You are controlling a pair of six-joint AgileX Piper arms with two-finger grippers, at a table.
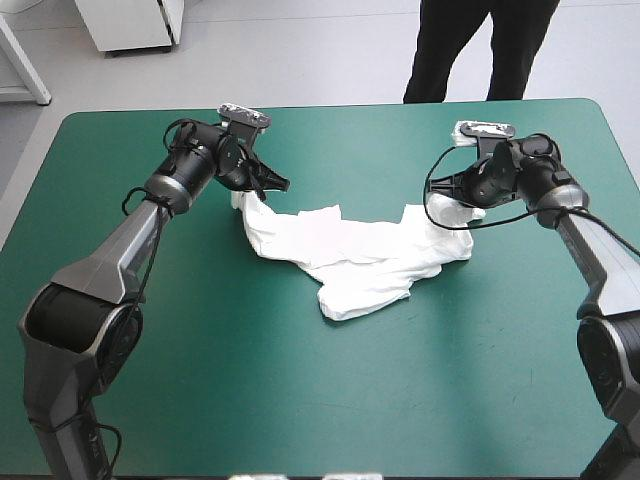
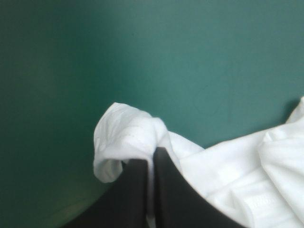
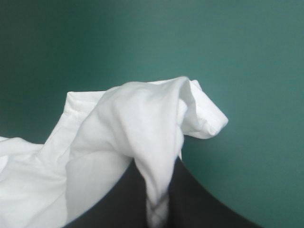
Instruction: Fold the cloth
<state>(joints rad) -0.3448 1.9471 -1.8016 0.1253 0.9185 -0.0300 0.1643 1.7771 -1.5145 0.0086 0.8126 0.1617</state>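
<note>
Bright, even light, soft shadows; wrist views blurred, the T-shirt (image 3: 118, 137) perhaps slightly overexposed.

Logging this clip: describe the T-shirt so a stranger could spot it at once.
Near the middle of the teal-green table lies the crumpled T-shirt. Its ends are pinched by the left end effector and the right end effector. Nothing else lying there is white.

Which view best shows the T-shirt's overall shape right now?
The high view: the whole T-shirt lies crumpled between the left end effector and the right end effector. Each wrist view shows only a bunched edge pinched by its own end effector.
</note>
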